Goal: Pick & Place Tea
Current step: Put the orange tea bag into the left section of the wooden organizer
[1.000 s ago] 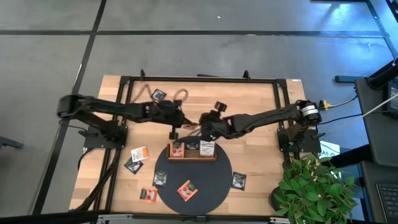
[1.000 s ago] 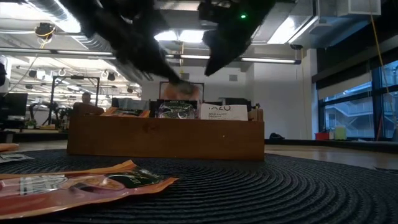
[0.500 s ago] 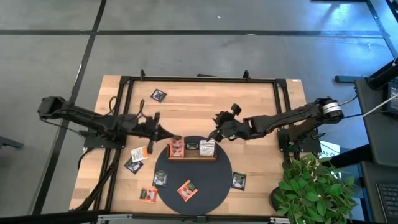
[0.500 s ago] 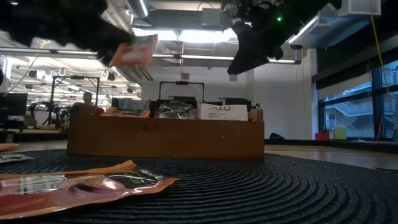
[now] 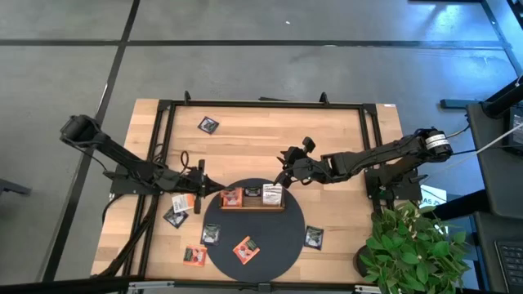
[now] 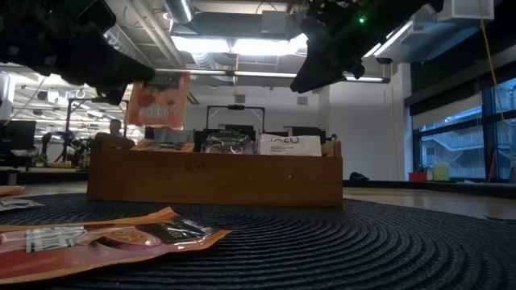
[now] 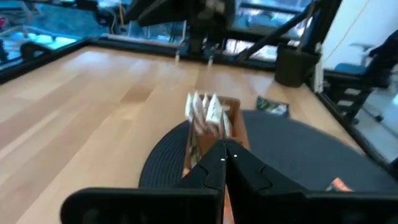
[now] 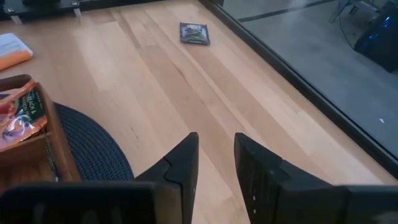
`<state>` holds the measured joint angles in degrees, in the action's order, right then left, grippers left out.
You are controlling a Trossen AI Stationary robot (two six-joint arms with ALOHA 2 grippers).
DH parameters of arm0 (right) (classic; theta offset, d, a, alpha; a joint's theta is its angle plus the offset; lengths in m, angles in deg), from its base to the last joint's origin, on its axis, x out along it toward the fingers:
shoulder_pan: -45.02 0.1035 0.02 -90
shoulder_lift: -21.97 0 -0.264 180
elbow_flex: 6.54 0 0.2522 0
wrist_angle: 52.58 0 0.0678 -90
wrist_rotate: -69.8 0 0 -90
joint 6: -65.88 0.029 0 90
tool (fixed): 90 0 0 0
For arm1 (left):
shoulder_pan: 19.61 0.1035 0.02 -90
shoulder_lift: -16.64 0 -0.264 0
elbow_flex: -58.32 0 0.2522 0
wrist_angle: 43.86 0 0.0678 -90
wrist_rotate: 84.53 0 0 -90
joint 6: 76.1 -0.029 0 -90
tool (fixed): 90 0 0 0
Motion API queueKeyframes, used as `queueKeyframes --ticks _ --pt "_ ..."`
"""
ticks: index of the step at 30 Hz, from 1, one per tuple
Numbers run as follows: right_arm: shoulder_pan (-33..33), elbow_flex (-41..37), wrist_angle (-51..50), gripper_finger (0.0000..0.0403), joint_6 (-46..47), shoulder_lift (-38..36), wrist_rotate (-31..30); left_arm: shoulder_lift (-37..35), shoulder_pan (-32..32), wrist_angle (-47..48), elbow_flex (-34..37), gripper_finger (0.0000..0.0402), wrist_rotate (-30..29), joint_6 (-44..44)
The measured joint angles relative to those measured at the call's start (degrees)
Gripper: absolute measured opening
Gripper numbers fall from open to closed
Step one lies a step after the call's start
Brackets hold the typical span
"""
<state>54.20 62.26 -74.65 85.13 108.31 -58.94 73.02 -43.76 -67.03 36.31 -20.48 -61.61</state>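
Observation:
My left gripper (image 5: 202, 193) hovers just left of the wooden tray (image 5: 252, 206), shut on an orange-red tea sachet (image 6: 159, 101). The tray stands on the far part of the round dark mat (image 5: 255, 237) with sachets upright in its compartments (image 7: 208, 112). My right gripper (image 5: 286, 175) hangs open above the table just beyond the tray's right end; nothing is between its fingers (image 8: 214, 155). Loose sachets lie flat on the table and mat: a white-orange one (image 5: 184, 202), black ones (image 5: 174, 216) (image 5: 210, 233) (image 5: 207, 125), and orange ones (image 5: 245, 249). My left gripper pinches the orange-red sachet between its two shut fingers, near the sachet's upper edge (image 6: 139, 85). The fingers come nearly level from the table's left side. The sachet hangs upright below them, clear of the table and higher than the tray's rim.
Another orange sachet (image 5: 194, 256) and a black one (image 5: 314, 238) lie beside the mat near the front edge. A black frame rail (image 5: 261, 104) runs round the table. A potted plant (image 5: 409, 245) stands at the near right corner. Bare wood lies beyond the tray (image 5: 261, 143).
My left gripper has swung from above the table's middle, beyond the tray, toward the left and near edges, rolling its wrist; the orange-red sachet went with it and now hangs upright. My right gripper drew back from the tray toward the right, then kept still.

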Motion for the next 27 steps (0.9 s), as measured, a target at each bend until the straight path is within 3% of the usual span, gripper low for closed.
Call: queueKeyframes --ticks 14,22,27 --pt "0.0 0.0 0.0 0.0105 0.2 0.2 0.5 16.6 -1.4 -13.3 0.0 0.0002 -0.8 0.8" --pt "0.0 0.0 -0.3 0.0105 0.2 0.2 1.5 20.2 -1.4 -15.4 -0.1 0.0003 -0.4 0.8" --pt "0.0 0.0 -0.3 0.0105 0.1 0.2 1.5 20.0 -1.4 -16.1 -0.1 0.0002 -7.5 -0.3"
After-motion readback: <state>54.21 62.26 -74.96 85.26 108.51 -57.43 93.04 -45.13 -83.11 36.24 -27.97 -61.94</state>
